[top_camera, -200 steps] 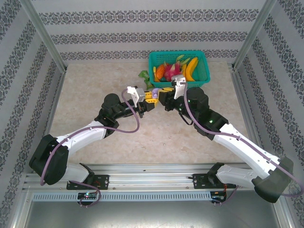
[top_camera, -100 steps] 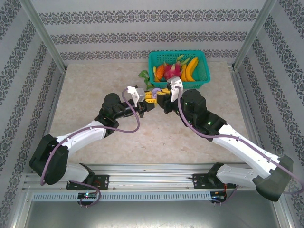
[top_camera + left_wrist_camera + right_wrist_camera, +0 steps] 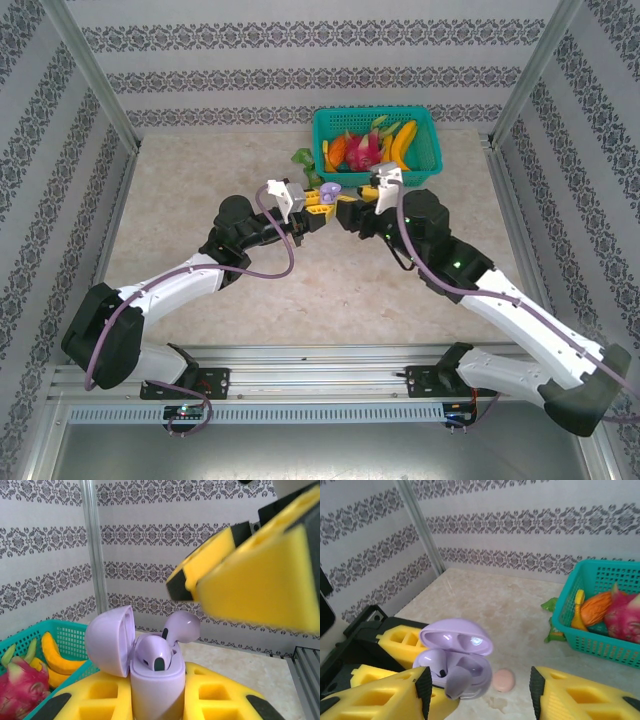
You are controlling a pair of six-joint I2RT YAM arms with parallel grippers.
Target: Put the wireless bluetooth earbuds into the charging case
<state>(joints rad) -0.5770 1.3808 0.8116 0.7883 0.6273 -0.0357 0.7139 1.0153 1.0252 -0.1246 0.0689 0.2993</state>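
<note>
Above the table [image 3: 190, 190], right gripper [image 3: 477, 681] now withdrawn, agape, empty; left gripper [image 3: 318, 198] tight on purple case [image 3: 155, 685], earbud [image 3: 181, 626] seemingly proud

- Right gripper [image 3: 352, 202] has backed off toward 3 o'clock from the purple charging case [image 3: 330, 189]; its jaws now stand apart, empty.
- Case, previously masked by that gripper, is now exposed.
- Right arm [image 3: 470, 280] has swung outward toward 4 o'clock.
</note>
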